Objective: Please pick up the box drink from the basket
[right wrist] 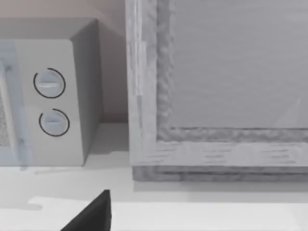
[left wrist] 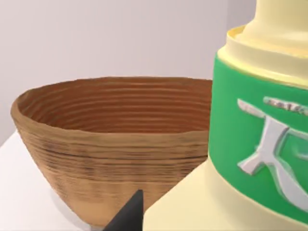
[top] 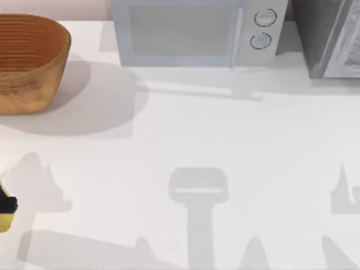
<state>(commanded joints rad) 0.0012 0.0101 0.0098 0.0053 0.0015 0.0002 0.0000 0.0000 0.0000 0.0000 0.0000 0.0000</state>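
The box drink (left wrist: 260, 144) is out of the basket (top: 28, 62), held aloft near the counter's (top: 225, 140) left edge, with the left gripper's fingers (left wrist: 130, 214) pinching it. A loosening grip could drop it. Whether the right gripper's fingers are spread, I cannot tell.

Counter: a plain white flat counter (top: 225, 140) is carrying everything.
Far left corner: a round orange-brown woven basket (top: 28, 62) is sitting there.
Far edge, middle: a pale grey microwave (top: 191, 31) is standing.
Far right corner: a grey boxy cabinet (top: 329, 36) is standing beside it.
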